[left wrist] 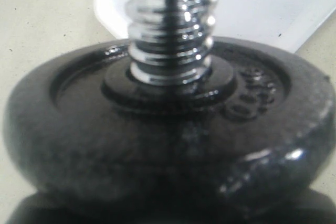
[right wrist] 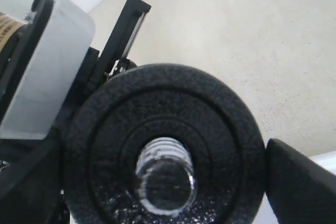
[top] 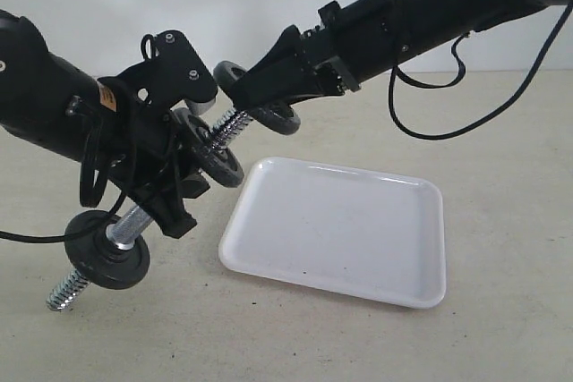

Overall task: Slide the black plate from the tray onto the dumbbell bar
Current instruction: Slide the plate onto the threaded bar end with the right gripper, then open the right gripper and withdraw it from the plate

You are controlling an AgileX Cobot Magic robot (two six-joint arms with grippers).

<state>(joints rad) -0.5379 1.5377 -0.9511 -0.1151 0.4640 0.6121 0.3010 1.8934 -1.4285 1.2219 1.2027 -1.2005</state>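
Black plate (top: 281,121): off the tray, up in the air at the top end of the dumbbell bar (top: 132,221). I read the task as nearly done.

Sweep across the exterior view:

- The bar is tilted, its low end at left near the worktop (top: 501,176).
- A lower plate (top: 107,252) sits on the low thread.
- The left pincer (top: 175,187) is clamped on the smooth middle of the bar and carries it.
- Just past it an inner plate (top: 217,157) sits on the bar. My left wrist view shows thread rising out of its hub.
- Next comes a short stretch of bare thread (top: 229,124).
- Then the black plate, with the right pincer (top: 260,96) closed across its rim.

Right wrist view: the bar's end face pokes through the plate's central hole, with a few turns of thread visible behind it. So the hole is over the tip. I can't tell how deep from that view. The exterior view puts the plate only at the very end of the thread.

Tray (top: 340,230), at right, lies on the worktop with no plate on it.

Left to do, by my reckoning: push the black plate down the thread toward the inner plate, then let go.
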